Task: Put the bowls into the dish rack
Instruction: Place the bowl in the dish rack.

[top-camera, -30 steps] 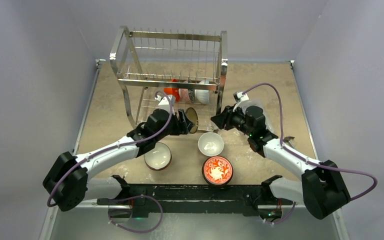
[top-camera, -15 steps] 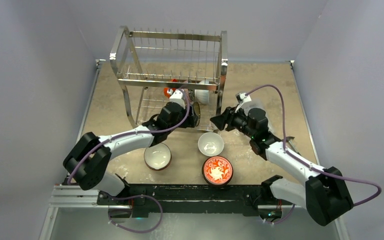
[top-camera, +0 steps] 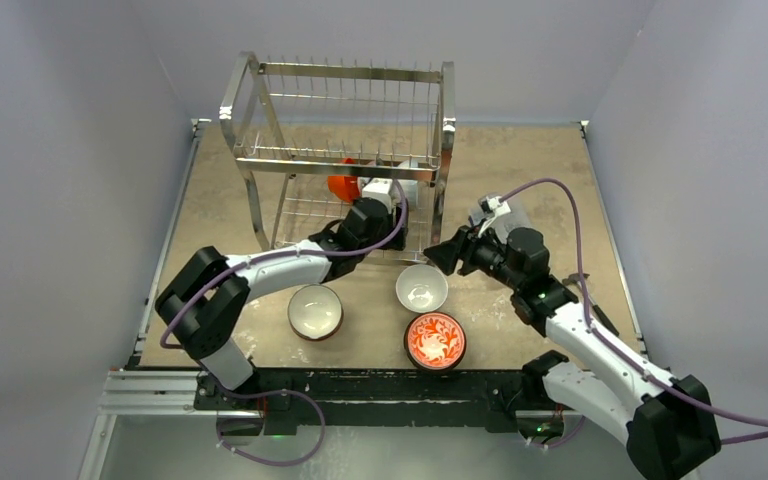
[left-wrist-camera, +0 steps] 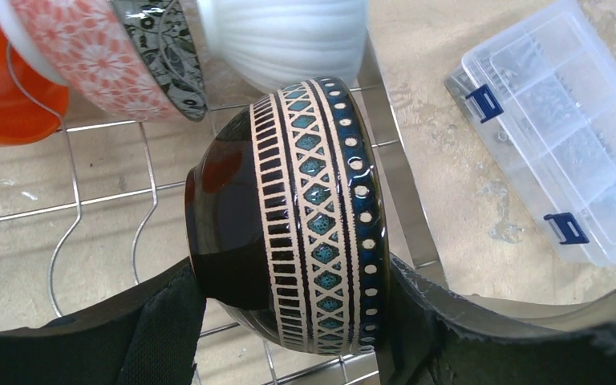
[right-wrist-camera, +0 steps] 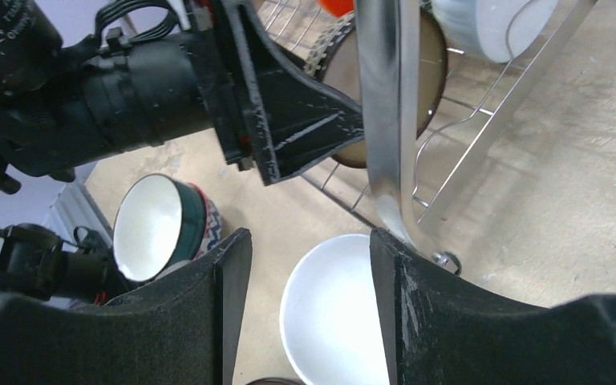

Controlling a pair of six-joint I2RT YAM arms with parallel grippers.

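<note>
My left gripper is shut on a blue patterned bowl, held on edge over the lower wire shelf of the dish rack. Behind it on that shelf stand an orange-red bowl, a red-and-white floral bowl with a grey-black patterned rim and a white bowl. My right gripper hangs open beside the rack's front right leg, above a plain white bowl on the table. A dark-sided bowl with a white inside and a red floral bowl sit nearer the bases.
A clear plastic compartment box lies on the table right of the rack. The rack's steel frame bar runs close along the held bowl's rim. My left arm stretches across the table into the rack's lower tier.
My left arm has reached deeper into the rack's lower tier with the blue bowl. My right gripper has moved only a little and its jaws have opened wider.
</note>
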